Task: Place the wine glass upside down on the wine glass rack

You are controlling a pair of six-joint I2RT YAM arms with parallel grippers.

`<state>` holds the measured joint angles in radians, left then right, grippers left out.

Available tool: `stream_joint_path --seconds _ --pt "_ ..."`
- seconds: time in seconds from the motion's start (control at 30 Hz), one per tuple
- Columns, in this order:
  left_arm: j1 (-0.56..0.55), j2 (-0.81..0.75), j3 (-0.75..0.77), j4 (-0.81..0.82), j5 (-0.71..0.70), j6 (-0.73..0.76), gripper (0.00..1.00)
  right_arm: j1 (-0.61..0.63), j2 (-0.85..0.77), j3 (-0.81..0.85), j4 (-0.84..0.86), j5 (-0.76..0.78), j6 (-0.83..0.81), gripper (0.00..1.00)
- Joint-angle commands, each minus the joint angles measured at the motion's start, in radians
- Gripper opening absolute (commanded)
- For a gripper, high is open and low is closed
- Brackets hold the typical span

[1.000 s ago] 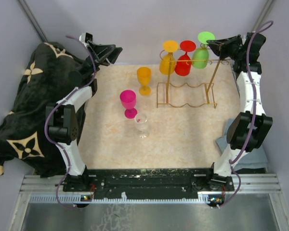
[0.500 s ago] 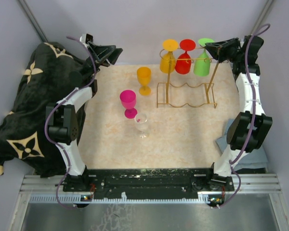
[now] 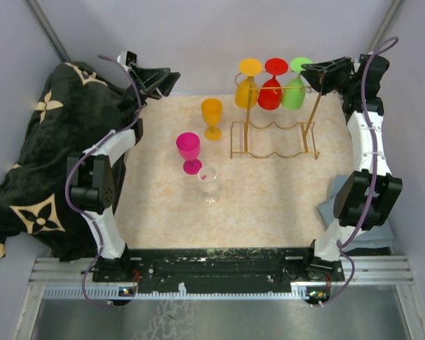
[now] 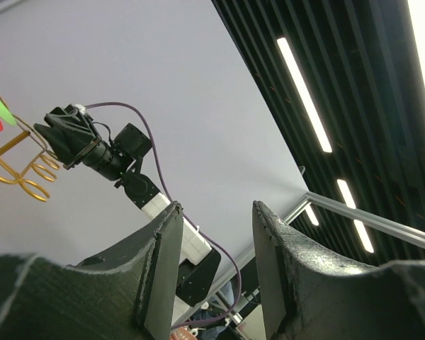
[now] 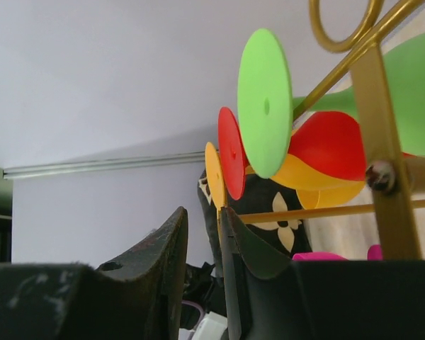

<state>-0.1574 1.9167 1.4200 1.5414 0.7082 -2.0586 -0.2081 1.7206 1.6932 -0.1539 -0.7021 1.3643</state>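
The gold wire wine glass rack (image 3: 273,138) stands at the back right of the mat. A yellow glass (image 3: 247,88), a red glass (image 3: 270,91) and a green wine glass (image 3: 295,91) hang upside down from its top rails. My right gripper (image 3: 313,73) is just right of the green glass's foot, apart from it. In the right wrist view its jaws (image 5: 202,212) stand slightly apart and empty, below the green foot (image 5: 264,103) and the rack post (image 5: 379,99). My left gripper (image 3: 171,76) is raised at the back left, open and empty (image 4: 218,207).
An orange glass (image 3: 212,117), a pink glass (image 3: 188,151) and a clear glass (image 3: 208,182) stand upright on the mat left of the rack. A black patterned blanket (image 3: 35,156) lies at the left. A grey-blue cloth (image 3: 329,205) lies at the right edge.
The green glass went from tilted beside my right gripper to hanging straight on the rack next to the red one. The right gripper has drawn slightly away. The left arm has not moved.
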Motion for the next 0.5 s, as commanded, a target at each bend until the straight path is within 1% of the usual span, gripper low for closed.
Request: stream_joint_path --seconds 0.0,0.13,0.23,0.3,0.37,0.43,0.47 --pt "-0.003 -0.038 -0.015 0.243 0.007 -0.098 0.5 -0.007 -0.128 -0.012 0.064 -0.018 -0.003 0.26" --pt "0.013 -0.045 -0.04 0.198 0.054 -0.078 0.47 -0.007 -0.182 -0.05 0.129 -0.034 0.023 0.26" --pt "0.039 -0.064 -0.057 0.09 0.137 -0.016 0.45 -0.007 -0.214 -0.058 0.146 -0.04 0.019 0.26" --pt "0.06 -0.09 -0.063 -0.035 0.202 0.061 0.42 -0.007 -0.234 -0.055 0.154 -0.044 0.001 0.26" --pt "0.079 -0.117 -0.064 -0.18 0.259 0.168 0.42 -0.007 -0.253 -0.045 0.154 -0.049 -0.025 0.26" --pt "0.09 -0.142 -0.041 -0.39 0.31 0.36 0.42 -0.007 -0.264 -0.022 0.118 -0.051 -0.069 0.26" --pt "0.09 -0.153 -0.02 -0.527 0.328 0.459 0.42 -0.007 -0.269 -0.015 0.102 -0.052 -0.09 0.26"
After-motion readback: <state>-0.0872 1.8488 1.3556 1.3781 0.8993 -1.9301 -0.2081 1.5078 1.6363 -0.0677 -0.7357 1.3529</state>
